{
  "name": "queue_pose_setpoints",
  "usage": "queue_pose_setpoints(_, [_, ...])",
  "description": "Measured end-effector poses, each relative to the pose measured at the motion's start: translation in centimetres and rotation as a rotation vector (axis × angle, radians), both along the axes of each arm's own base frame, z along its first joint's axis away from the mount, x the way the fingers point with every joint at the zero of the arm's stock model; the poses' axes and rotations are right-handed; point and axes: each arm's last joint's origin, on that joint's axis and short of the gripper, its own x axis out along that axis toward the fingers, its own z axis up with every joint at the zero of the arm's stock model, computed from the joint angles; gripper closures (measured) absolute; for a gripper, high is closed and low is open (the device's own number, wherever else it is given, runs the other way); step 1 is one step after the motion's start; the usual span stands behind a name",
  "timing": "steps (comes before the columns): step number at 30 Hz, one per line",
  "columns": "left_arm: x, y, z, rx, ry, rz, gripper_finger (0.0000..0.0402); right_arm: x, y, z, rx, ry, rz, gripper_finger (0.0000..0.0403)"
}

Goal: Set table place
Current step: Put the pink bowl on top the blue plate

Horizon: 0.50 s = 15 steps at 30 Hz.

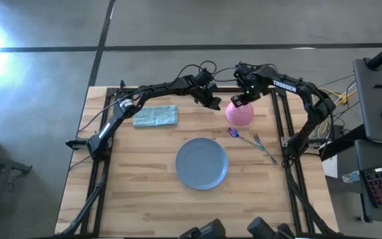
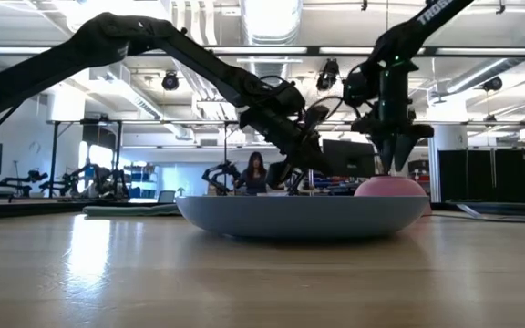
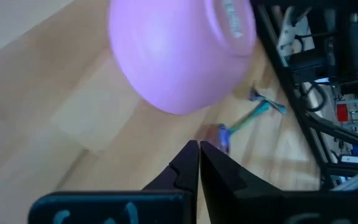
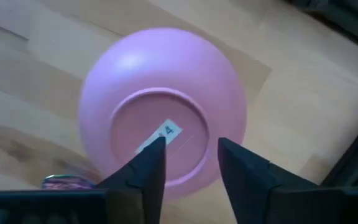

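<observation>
Logging from my remote station, one item per entry. Desk [image 1: 144, 192]: light wood strips, black rail frame. Blue plate [image 1: 201, 163]: flat at the desk's middle, toward the near edge. Pink bowl [image 1: 240, 113]: upside down, foot ring and a small label facing up, on the desk beyond the plate on the right side. Spoon [image 1: 234, 133]: purple head just beside the bowl on its plate side; its handle runs diagonally toward the fork. Green fork [image 1: 264, 148]: lying flat right of the plate, its long axis running diagonally, one end near the spoon, the other toward the right rail. Teal cloth [image 1: 156, 116]: folded, at the far left, well apart from the plate. Right gripper [image 4: 191, 158]: poised directly over the bowl's upturned base, jaws parted, nothing between them. Left gripper [image 3: 199, 155]: just left of the bowl, jaws pressed together and empty, aimed toward bowl and fork. A person sits in the room behind.
</observation>
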Motion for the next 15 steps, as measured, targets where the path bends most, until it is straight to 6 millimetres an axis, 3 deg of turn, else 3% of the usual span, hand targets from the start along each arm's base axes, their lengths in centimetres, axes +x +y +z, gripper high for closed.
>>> queue_pose_setpoints(7, [0.2, -1.0, 1.1, 0.004, -0.018, -0.014, 0.0402, 0.3, -0.5, -0.8, -0.007, 0.017, -0.001, 0.0256])
queue_pose_setpoints(15, [0.5, -1.6, 1.0, -0.004, -0.017, -0.035, 0.0402, -0.4, -1.1, -1.1, -0.032, 0.045, -0.033, 0.0319])
